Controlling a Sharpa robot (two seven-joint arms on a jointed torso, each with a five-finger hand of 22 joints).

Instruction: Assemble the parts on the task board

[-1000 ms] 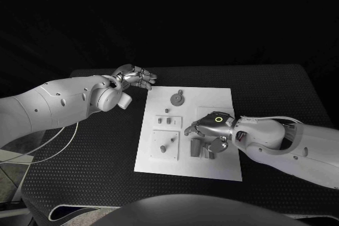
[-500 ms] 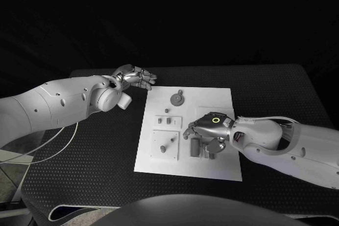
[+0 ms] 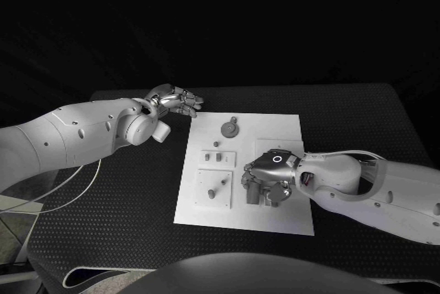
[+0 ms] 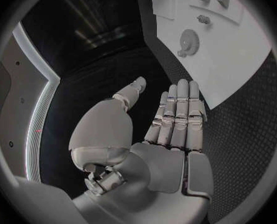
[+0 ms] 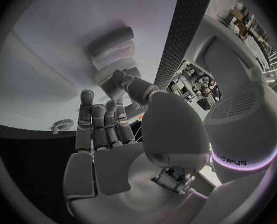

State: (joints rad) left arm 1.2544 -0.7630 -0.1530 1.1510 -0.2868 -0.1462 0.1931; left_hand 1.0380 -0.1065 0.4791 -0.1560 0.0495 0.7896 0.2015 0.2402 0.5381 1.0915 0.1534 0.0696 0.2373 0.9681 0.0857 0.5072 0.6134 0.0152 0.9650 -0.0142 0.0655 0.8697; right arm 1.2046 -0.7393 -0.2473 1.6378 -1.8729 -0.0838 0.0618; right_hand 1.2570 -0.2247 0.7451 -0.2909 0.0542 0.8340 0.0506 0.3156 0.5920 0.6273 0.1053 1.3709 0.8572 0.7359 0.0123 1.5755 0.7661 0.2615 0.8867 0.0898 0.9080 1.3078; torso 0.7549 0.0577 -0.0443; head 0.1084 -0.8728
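Observation:
The white task board (image 3: 284, 130) lies mid-table. A grey gear (image 3: 230, 126), a small peg (image 3: 216, 143), two small pieces (image 3: 213, 158) and a peg on a square plate (image 3: 213, 193) sit on its left half. My right hand (image 3: 269, 175) hovers low over the near-right part of the board, above grey block parts (image 3: 253, 191). In the right wrist view the right hand (image 5: 113, 134) has bent fingers, and its thumb reaches to the grey blocks (image 5: 112, 50) without gripping them. My left hand (image 3: 174, 100) is open off the board's far-left corner, its fingers (image 4: 177, 114) straight and holding nothing.
The black table (image 3: 119, 198) has bare room left of the board and along the near edge. In the left wrist view the board (image 4: 225, 59) with the gear (image 4: 188, 42) lies ahead of the fingertips. My left forearm (image 3: 74, 138) crosses the table's left side.
My right hand has slid a little toward the near edge and stayed over the grey block parts. The left hand has not moved.

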